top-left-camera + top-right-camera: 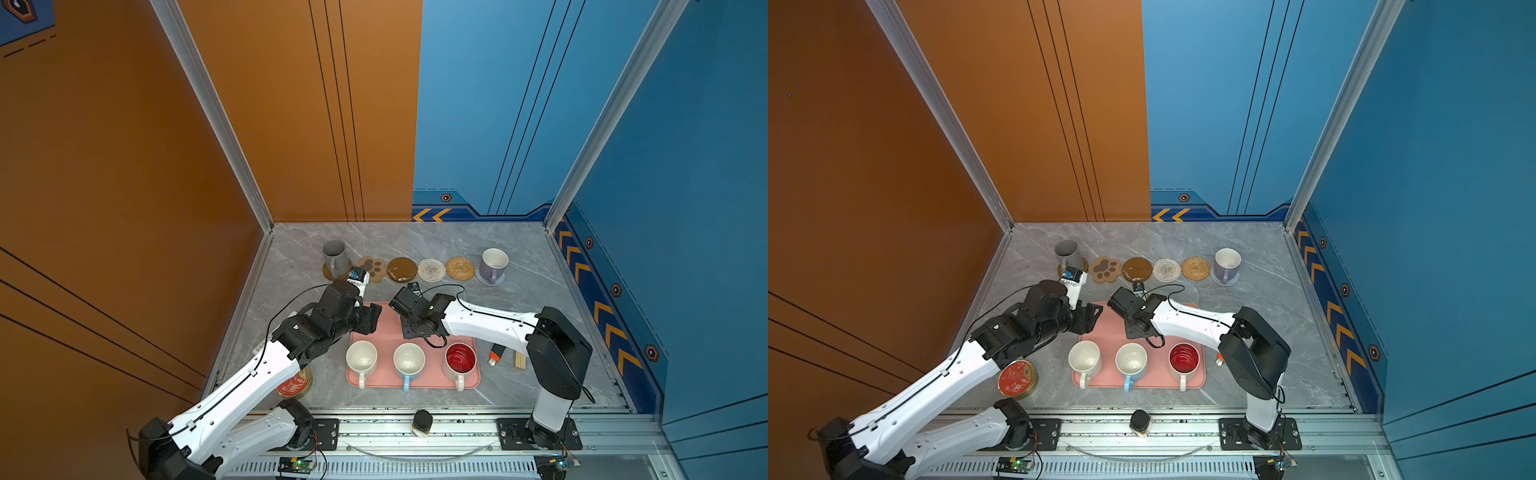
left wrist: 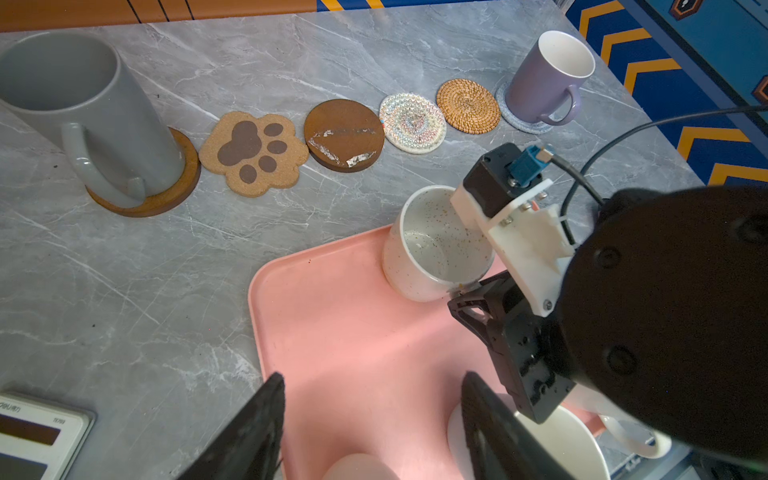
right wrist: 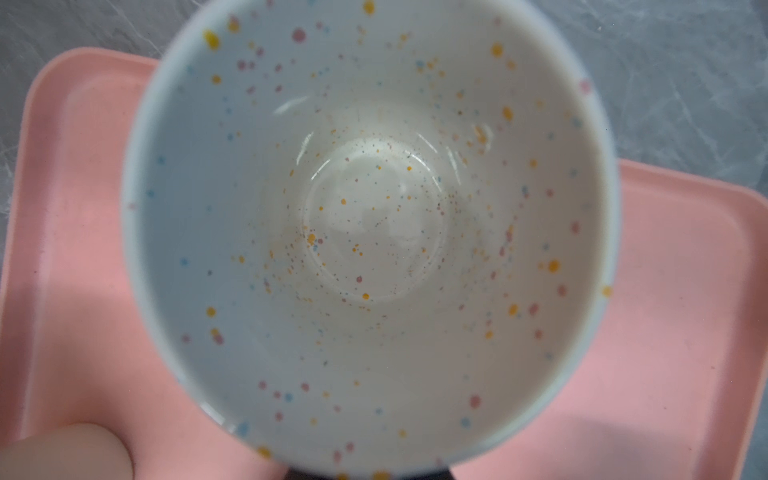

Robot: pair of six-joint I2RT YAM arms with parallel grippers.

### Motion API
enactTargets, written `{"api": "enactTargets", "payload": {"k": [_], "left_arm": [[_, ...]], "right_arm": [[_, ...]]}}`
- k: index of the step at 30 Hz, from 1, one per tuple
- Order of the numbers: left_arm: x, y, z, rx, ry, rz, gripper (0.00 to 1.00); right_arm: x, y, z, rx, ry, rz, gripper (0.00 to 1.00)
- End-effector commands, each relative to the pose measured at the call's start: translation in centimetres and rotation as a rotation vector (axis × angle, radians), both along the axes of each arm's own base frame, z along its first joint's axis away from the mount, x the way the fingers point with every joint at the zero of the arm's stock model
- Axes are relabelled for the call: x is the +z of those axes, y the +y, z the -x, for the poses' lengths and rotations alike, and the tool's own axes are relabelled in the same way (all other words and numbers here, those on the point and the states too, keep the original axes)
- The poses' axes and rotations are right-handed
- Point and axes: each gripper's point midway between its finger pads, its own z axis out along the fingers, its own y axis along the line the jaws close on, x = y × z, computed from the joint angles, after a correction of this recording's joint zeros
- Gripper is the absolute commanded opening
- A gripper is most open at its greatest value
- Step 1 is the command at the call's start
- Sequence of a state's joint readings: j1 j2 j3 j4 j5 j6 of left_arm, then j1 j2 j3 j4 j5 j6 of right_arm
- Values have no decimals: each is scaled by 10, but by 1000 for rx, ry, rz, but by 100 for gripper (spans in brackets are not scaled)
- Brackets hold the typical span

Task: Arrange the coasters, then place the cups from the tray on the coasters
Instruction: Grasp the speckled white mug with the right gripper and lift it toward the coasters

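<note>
While you watch the right gripper (image 2: 467,293): clamped on the speckled cream mug (image 2: 432,249) at the flat pink tray's (image 2: 299,291) far edge.
Your left gripper (image 2: 372,376): spread, empty, over that tray.
Done: six coasters (image 2: 253,153) rowed beyond the tray; tall grey mug (image 2: 83,104) and lavender mug (image 2: 548,79) seated on the end ones.
Remaining for you: four mugs (image 1: 361,359), four bare coasters.

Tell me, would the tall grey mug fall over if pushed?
Probably, if pushed near the rim: the tall grey mug stands high and narrow on its brown coaster. Low down, it might slide instead. It looks like smooth, hard ceramic, so likely slippery and breakable.
</note>
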State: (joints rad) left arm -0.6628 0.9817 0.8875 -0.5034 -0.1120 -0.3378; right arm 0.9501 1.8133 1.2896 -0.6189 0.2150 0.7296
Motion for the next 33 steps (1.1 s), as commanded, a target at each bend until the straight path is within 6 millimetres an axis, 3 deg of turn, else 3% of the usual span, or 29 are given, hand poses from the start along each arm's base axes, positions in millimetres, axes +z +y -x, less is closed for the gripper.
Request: {"api": "enactTargets", "payload": {"k": [1, 15, 33], "left_arm": [[4, 0, 2, 2, -23, 6, 68], [6, 10, 3, 35, -34, -12, 68], [3, 16, 5, 54, -35, -22, 69]], "right_arm": [[23, 3, -9, 0, -64, -3, 0], [38, 3, -15, 1, -101, 2, 0], [62, -18, -29, -26, -151, 6, 0]]}}
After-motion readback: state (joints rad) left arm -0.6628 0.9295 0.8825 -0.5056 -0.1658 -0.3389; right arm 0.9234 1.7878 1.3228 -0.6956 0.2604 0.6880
